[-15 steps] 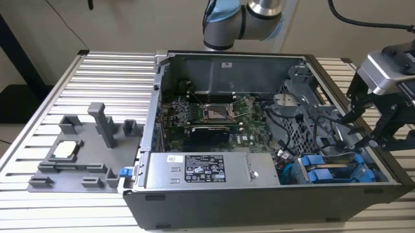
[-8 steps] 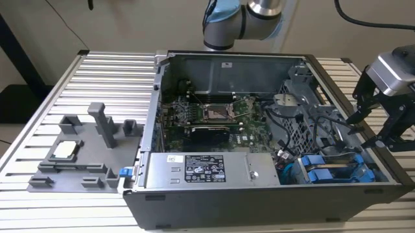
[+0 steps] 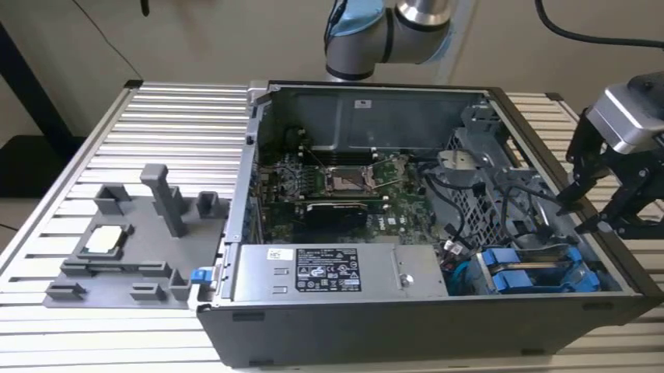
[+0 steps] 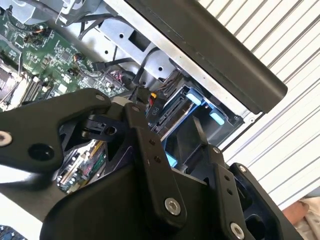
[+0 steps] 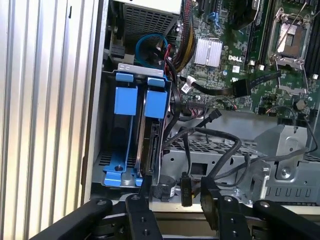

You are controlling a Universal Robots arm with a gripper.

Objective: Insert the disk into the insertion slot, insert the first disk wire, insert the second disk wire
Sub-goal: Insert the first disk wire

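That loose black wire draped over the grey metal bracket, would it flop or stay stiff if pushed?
Probably floppy: the thin black wire sags in loose curves across the grey sheet-metal bracket. Likely light, being so slender.

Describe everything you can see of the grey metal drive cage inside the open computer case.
The drive cage is a grey sheet-metal bay with small holes punched in its floor. It sits in a corner of the open computer case. Two blue plastic frames stand in it side by side, on edge, and the edge of a dark drive shows under one of them. Black cables pass close by it.
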